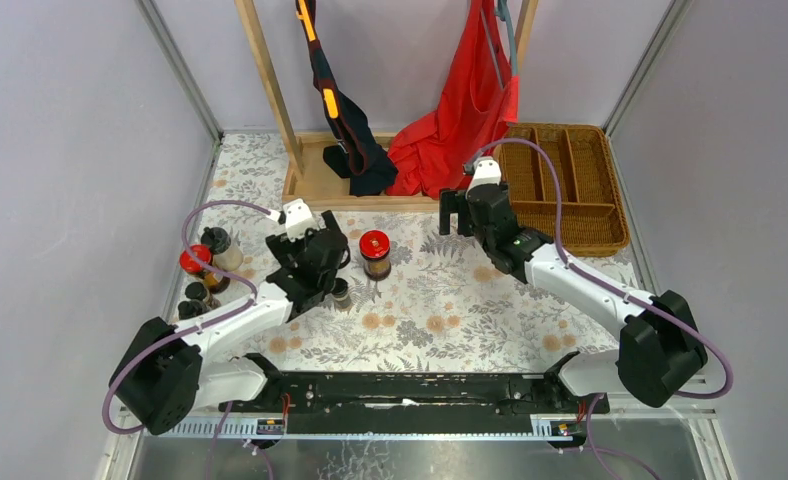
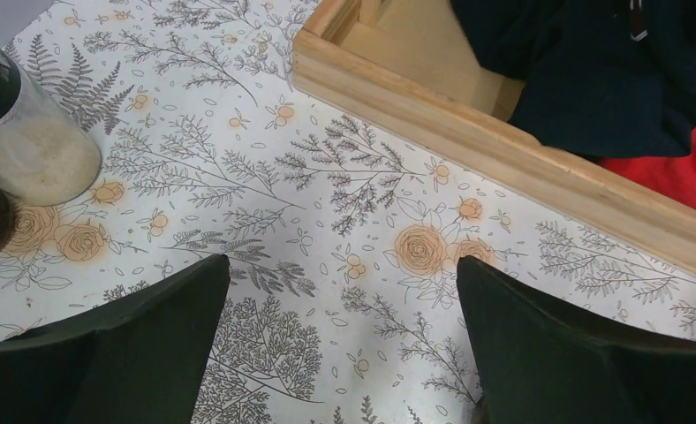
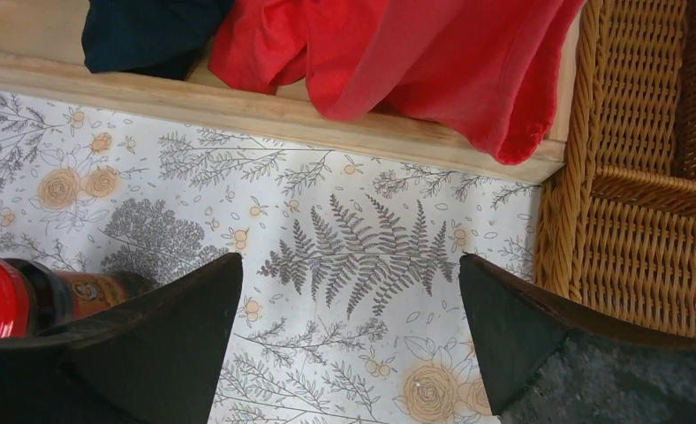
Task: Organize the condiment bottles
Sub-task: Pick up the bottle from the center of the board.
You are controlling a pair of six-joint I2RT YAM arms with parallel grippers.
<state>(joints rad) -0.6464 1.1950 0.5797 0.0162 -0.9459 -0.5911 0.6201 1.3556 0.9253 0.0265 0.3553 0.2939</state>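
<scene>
The left pincer (image 2: 342,281) is spread wide with nothing between its dark fingers (image 2: 141,353), poised over a bare stretch of the flower-printed surface (image 2: 327,177). Past its left finger stands a pale translucent bottle (image 2: 26,150), upright and apart from the finger. From above, a small dark black-capped bottle (image 1: 340,292) stands just beside this pincer on its near side, and a red-lidded jar (image 1: 375,253) stands upright just to its right, alone near the middle of the surface between the two arms. The right pincer (image 3: 349,274) is likewise fully spread and holds nothing. It hangs above the printed cloth with the lone red-lidded jar showing beyond its left finger, not touching it. The remaining bottles are grouped close together by the left edge of the surface: the pale bottle at the back, a second red-lidded jar (image 1: 196,262) in front of it, and nearer still two black-capped bottles (image 1: 194,300) whose contents cannot be made out from above. Beyond both pincers a wooden rack base (image 3: 265,110) runs along the far side, with a red cloth (image 3: 415,62) and a dark garment (image 2: 609,79) draped into it. A divided wicker basket (image 3: 645,221) sits against the rack's right end, near the right pincer.
</scene>
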